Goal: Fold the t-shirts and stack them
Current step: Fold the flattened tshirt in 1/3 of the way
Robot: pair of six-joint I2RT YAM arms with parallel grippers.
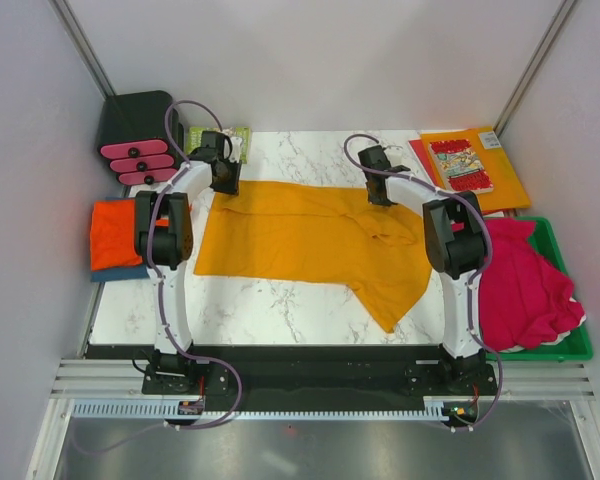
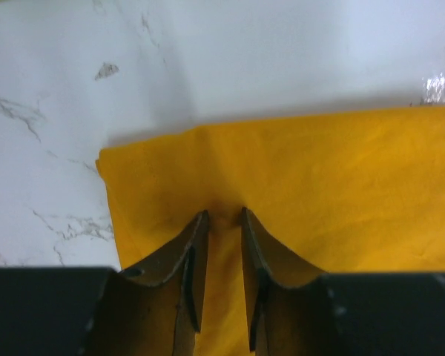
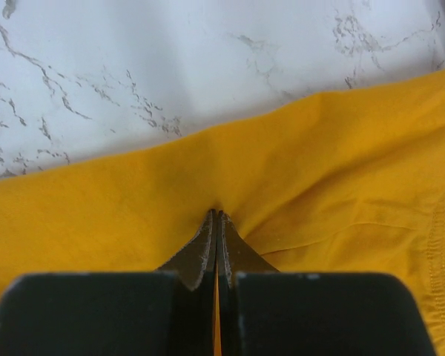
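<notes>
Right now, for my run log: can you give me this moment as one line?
shirt: mustard t-shirt flat on table | left fingers: part open over its far-left corner | right fingers: shut on its far edge

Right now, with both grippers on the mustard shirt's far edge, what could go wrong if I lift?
The left gripper is over the mustard t-shirt near its corner with the jaws slightly apart, so that side might slip. The right gripper pinches only a thin ridge of cloth, which may pull free.
</notes>
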